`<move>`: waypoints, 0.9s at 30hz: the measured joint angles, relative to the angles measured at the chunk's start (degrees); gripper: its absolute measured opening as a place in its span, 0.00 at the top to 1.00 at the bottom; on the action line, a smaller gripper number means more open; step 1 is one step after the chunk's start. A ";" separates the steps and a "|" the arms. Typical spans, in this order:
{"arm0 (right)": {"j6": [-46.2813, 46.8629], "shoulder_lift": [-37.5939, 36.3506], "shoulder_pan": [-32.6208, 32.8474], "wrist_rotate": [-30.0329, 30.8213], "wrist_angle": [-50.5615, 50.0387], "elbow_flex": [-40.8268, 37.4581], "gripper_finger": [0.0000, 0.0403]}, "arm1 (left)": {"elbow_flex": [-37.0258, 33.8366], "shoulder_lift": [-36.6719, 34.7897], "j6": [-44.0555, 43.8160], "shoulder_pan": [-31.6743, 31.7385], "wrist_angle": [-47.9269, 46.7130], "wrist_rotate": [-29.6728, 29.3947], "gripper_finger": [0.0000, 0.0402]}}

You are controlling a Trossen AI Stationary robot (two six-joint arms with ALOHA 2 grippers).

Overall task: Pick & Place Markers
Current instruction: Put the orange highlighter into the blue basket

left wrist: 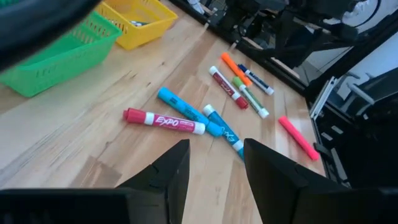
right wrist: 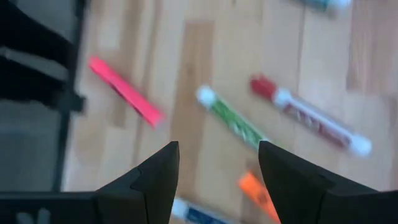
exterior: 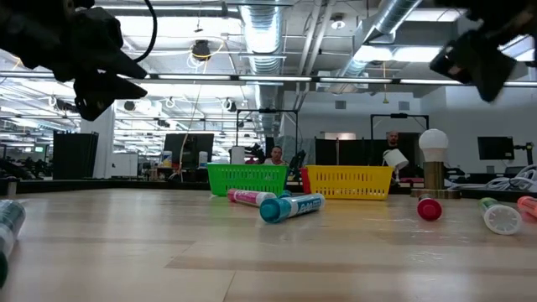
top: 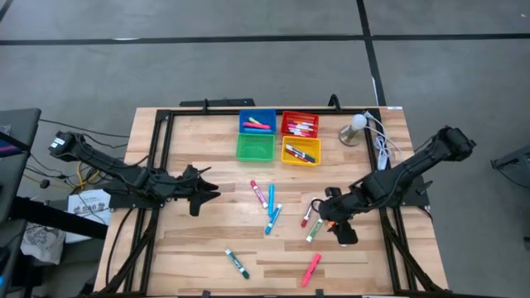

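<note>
Several markers [top: 267, 205] lie loose mid-table in the high view, in front of four bins [top: 279, 136]; left gripper [top: 209, 192] hovers to their left, right gripper [top: 319, 209] over the right cluster. Low view: green and yellow bins behind two markers. Left wrist: fingers [left wrist: 174, 168] apart, empty, red marker [left wrist: 163, 121] ahead. Right wrist: fingers [right wrist: 158, 171] spread, empty, green marker [right wrist: 231, 118] below.

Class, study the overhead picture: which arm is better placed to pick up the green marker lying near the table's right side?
Probably the right. Its claw hangs open beside the green marker, while the left claw, also open, sits farther away, beyond the blue markers.
</note>
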 joint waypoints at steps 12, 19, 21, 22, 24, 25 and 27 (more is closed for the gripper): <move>-2.62 0.67 -0.11 5.46 -14.20 0.00 0.48 | 0.04 0.35 -1.49 0.00 0.28 -0.45 0.63; -7.10 0.61 0.04 5.19 -12.27 -2.58 0.48 | 0.04 0.35 -1.62 0.00 0.46 -0.45 0.63; -7.13 0.61 0.02 5.18 -10.77 -4.48 0.48 | 0.04 0.35 -1.60 0.00 0.46 -0.45 0.63; -7.14 0.61 -0.02 5.17 -9.91 -5.28 0.48 | 0.04 0.35 -1.57 0.00 0.46 -0.45 0.63; -7.16 0.61 -0.07 5.19 -7.82 -6.84 0.48 | 0.04 0.35 -1.57 0.00 0.46 -0.46 0.63; -7.23 0.61 -0.07 5.19 -7.26 -7.49 0.48 | 0.04 0.35 -1.55 0.00 0.46 -0.45 0.63; -8.30 0.61 -0.06 5.15 -5.92 -8.70 0.48 | 0.04 0.35 -1.55 0.00 0.46 -0.45 0.63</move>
